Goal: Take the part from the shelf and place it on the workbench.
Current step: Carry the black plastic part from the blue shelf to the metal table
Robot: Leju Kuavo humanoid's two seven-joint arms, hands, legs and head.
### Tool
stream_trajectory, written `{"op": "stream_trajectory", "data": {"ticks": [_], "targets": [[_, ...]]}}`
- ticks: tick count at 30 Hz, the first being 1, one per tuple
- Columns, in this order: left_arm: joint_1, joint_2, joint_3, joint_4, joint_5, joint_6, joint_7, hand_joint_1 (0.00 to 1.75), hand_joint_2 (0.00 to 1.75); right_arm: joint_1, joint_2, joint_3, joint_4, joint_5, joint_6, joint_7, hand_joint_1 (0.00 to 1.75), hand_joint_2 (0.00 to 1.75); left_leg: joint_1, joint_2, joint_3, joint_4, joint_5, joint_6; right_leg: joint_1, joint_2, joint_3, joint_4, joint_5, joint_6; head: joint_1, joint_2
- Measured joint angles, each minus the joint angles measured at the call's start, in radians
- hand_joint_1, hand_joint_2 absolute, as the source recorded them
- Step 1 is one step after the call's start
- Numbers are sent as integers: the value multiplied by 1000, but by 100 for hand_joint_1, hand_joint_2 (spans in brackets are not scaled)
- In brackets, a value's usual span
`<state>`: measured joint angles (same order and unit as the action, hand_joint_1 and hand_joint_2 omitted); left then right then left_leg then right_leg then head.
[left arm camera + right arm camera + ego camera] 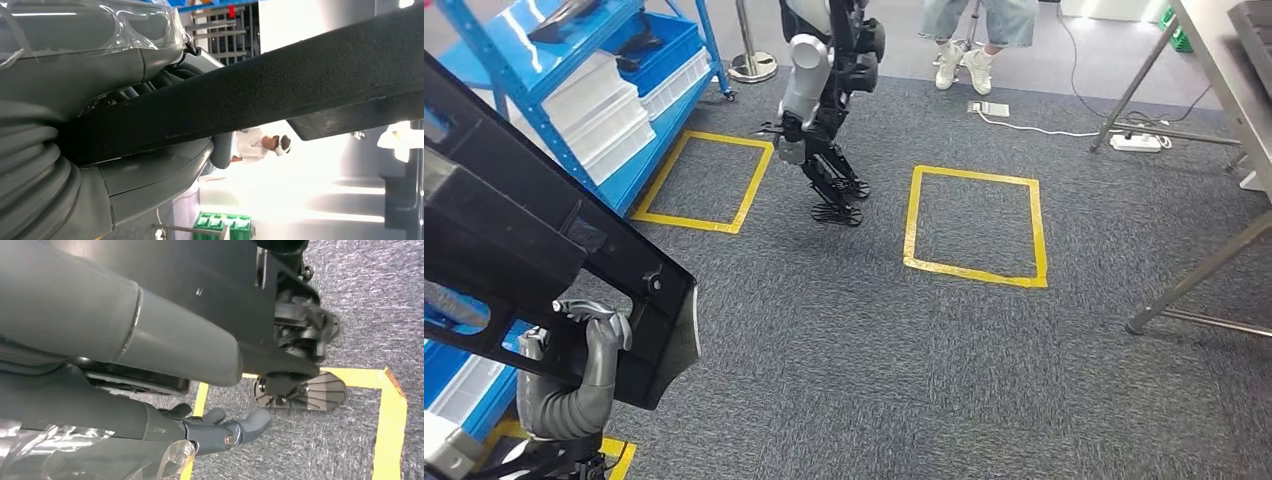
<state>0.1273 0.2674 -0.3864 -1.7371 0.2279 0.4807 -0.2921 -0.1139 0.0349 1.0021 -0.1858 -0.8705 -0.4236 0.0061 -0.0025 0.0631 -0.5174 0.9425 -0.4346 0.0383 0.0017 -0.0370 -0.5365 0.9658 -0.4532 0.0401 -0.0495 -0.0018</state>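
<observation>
Grey carpet with taped yellow squares (974,225); the left robot hand (594,335) clamps a long black part (544,260), which may swing into the blue shelf (584,90); the right robot hand (220,427) hangs curled, empty.

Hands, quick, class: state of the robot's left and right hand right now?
Left hand: grips the large black part, thumb over its edge.
Right hand: holds nothing, fingers slightly curled above the carpet; open or shut cannot be told.

Even indoor light, one view overexposed

Head view bright and sharp; left wrist view blown out white behind the dark part (300,85); near surfaces blurred.
</observation>
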Motion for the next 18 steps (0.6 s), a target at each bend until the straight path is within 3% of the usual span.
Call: {"op": "stream_trajectory", "data": {"ticks": [2, 4, 6, 8, 9, 10, 11, 14, 16, 18], "targets": [[-3, 0, -1, 0, -3, -3, 4, 175, 175, 1, 0, 0, 0, 0, 0, -4, 0, 0, -1, 14, 0, 1, -2, -9, 4, 11, -1, -11, 2, -12, -1, 0], [-7, 0, -3, -2, -6, -6, 7, 175, 175, 1, 1, 0, 0, 0, 0, -7, 0, 0, 4, 7, -4, 19, -18, -20, 3, 26, -2, -13, 6, -23, -2, 0], [-9, 0, -4, -4, -9, -5, 8, 175, 175, 0, 1, 0, 0, 0, 1, -7, 0, 0, 8, -25, -43, 112, -71, -30, -1, 39, -2, -14, 10, -33, -4, 0], [-9, 0, -6, -6, -11, -3, 8, 175, 175, -1, 2, 0, 0, 0, 1, -7, 0, 0, 9, -45, -112, 258, -133, -35, -1, 55, -3, -14, 12, -37, -6, 0], [-9, 0, -7, -6, -11, -3, 8, 175, 175, -1, 2, 0, 0, 0, 1, -7, 0, 0, 9, -48, -136, 307, -145, -35, -1, 64, -3, -14, 12, -38, -6, 0], [-9, 0, -8, -6, -11, -2, 8, 175, 175, 0, 2, 0, 0, 0, 1, -7, 0, 0, 9, -49, -144, 318, -137, -35, -1, 74, -3, -13, 12, -38, -6, 0], [-9, 0, -10, -6, -11, -2, 8, 175, 175, 0, 2, 0, 0, 0, 1, -7, 0, 0, 9, -53, -131, 286, -111, -33, -1, 85, -2, -13, 12, -38, -6, 0], [-10, 0, -12, -9, -11, -2, 8, 175, 175, -1, 4, 0, 0, 1, 1, -7, 0, 0, 9, -98, -36, 73, -15, -22, 0, 115, -1, -11, 12, -35, -6, 0], [-10, 0, -12, -10, -12, -2, 10, 175, 175, -2, 5, 0, 0, 1, 1, -7, 0, 0, 7, -119, -10, 10, 1, -16, 1, 131, -6, -10, 15, -27, -6, 0], [-12, 0, -13, -12, -12, -2, 12, 175, 175, 0, 5, 0, 0, 2, 1, -7, 0, 0, 6, -105, -10, 4, 5, -9, -2, 142, -12, -10, 16, -17, -5, 0]]}}
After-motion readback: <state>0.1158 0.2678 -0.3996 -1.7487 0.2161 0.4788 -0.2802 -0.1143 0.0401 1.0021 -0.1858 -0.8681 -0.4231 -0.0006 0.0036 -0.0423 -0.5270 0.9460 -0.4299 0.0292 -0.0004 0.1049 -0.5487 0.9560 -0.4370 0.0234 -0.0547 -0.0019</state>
